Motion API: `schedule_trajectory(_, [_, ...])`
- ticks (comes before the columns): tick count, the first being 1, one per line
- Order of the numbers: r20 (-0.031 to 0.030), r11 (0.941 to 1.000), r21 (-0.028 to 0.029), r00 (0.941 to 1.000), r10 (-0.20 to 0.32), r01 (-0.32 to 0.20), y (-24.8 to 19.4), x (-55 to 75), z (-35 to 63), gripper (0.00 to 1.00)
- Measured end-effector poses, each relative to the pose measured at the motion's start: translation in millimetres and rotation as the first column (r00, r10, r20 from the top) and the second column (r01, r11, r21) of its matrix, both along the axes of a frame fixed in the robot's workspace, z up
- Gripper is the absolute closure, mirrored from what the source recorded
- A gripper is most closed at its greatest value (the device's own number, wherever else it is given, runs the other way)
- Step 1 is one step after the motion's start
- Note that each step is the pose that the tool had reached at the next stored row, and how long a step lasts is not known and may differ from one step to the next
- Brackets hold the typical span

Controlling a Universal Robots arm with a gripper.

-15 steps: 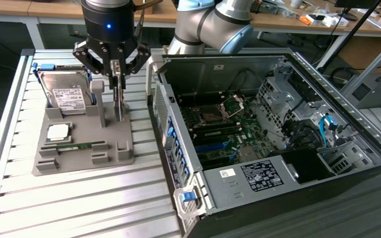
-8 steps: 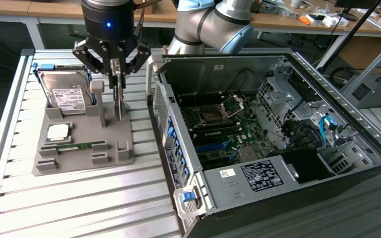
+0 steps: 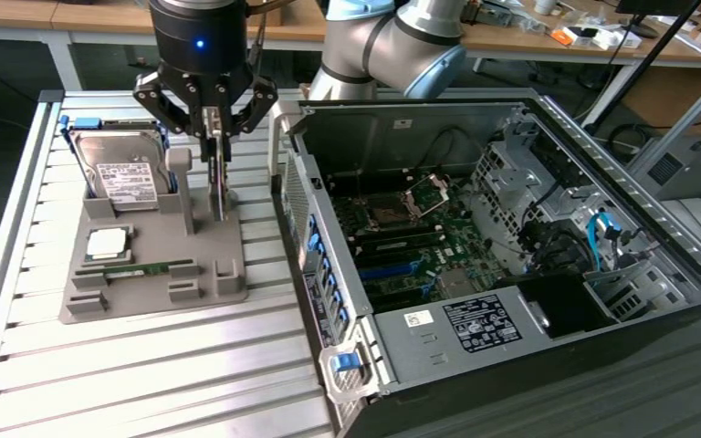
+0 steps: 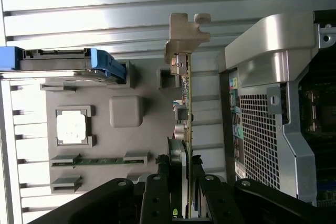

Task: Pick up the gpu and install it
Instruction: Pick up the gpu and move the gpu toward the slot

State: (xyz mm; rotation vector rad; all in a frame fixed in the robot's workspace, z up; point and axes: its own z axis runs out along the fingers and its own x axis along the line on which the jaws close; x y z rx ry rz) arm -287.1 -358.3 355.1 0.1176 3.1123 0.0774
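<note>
The black hand (image 3: 214,146) is clamped on the thin dark-green gpu (image 4: 187,103), upright at the grey holder tray (image 3: 143,283), not yet installed in the open computer case (image 3: 643,265) on the exterior view's right.

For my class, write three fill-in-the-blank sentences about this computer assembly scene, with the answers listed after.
1. The end effector is closed on the ____.
2. The hard drive has a frame coloured ____.
3. The tray holding the memory stick is coloured ____.
Answers: graphics card; blue; grey.
</note>
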Motion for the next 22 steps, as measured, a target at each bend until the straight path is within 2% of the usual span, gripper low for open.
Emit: schedule_trajectory(22, [0.0001, 1.0000, 0.0000, 1.0000, 0.000, 0.000, 0.0, 0.0, 6.3, 0.73])
